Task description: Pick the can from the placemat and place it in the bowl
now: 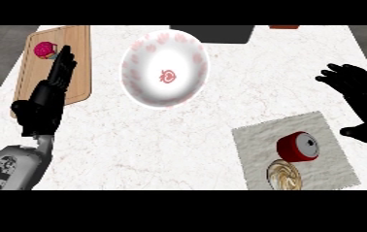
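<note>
Your right hand [349, 88] sits at the right edge of the head view, above and to the right of the placemat [261, 148]. Fingers spread and only lightly bent, thumb low near the mat's right side; it holds nothing.

Your left hand [50, 92] rises from the lower left, grey forearm below it, fingers straight and pointing up the view over the wooden cutting board [75, 46]. Open, empty. Its fingertips end just beside a small pink object [44, 49] on the board.

The red can [297, 147] stands upright on the placemat, silver end facing up. It lies below and left of your right fingers, clearly apart from them, nearer the thumb.

A round tan item [284, 176] sits just below the can, touching or nearly so.

The bowl [165, 68], white with red markings, stands well left of the can at centre.
</note>
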Available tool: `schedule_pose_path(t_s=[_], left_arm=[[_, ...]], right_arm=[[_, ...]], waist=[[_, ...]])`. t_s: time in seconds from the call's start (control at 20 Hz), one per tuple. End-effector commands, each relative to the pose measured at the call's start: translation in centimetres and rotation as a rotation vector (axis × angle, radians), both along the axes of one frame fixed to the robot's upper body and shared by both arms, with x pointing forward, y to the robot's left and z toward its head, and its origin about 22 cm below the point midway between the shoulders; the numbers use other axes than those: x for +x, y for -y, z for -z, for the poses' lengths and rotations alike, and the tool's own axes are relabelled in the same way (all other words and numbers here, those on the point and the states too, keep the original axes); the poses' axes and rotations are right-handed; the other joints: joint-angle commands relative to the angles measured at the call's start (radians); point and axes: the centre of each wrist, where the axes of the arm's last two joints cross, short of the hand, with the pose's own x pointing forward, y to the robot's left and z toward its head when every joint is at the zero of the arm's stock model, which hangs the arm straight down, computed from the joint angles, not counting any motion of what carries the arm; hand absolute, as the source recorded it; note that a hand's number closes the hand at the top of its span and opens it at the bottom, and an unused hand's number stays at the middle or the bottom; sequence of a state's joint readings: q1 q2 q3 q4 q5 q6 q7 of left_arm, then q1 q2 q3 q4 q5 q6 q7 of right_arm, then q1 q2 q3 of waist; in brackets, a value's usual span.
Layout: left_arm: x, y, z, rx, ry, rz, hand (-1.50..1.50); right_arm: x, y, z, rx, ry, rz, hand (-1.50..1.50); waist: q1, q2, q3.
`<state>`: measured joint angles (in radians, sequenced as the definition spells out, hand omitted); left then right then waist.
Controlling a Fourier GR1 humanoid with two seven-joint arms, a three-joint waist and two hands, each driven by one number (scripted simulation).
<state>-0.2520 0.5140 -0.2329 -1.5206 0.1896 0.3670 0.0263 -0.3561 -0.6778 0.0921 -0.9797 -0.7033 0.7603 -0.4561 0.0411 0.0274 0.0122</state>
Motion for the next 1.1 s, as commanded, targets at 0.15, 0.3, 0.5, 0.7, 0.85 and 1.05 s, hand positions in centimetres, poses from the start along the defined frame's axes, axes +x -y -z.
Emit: schedule_pose_path(t_s=[0.15,0.3,0.5,0.7,0.85,1.05], left_arm=[[0.3,0.2,-0.4,0.003,-0.014,-0.005,0.00],[0.0,0.6,0.3,0.007,-0.030,-0.007,0.00],[0.7,0.9,-0.4,0.018,-0.022,-0.021,0.00],[0.0,0.9,-0.5,0.012,-0.022,0.018,0.00],[0.6,1.9,-0.5,0.007,-0.020,-0.007,0.00],[0.8,1.6,-0.2,0.003,-0.038,-0.009,0.00]], right_arm=[[0.9,3.3,-5.8,-0.161,0.134,-0.231,-1.50],[1.7,2.5,-9.4,-0.345,0.178,-0.285,-1.50],[2.1,1.3,-10.8,-0.485,0.207,-0.358,-1.50],[2.8,-1.8,-10.0,-0.566,0.260,-0.427,-1.50],[2.1,-2.6,-8.9,-0.614,0.265,-0.514,-1.50],[1.9,-4.3,-7.9,-0.685,0.305,-0.583,-1.50]], waist=[[0.012,-0.006,-0.001],[0.012,-0.010,-0.003],[0.008,-0.009,-0.004],[0.030,-0.011,-0.006],[0.008,-0.008,-0.004],[0.003,-0.009,-0.007]])
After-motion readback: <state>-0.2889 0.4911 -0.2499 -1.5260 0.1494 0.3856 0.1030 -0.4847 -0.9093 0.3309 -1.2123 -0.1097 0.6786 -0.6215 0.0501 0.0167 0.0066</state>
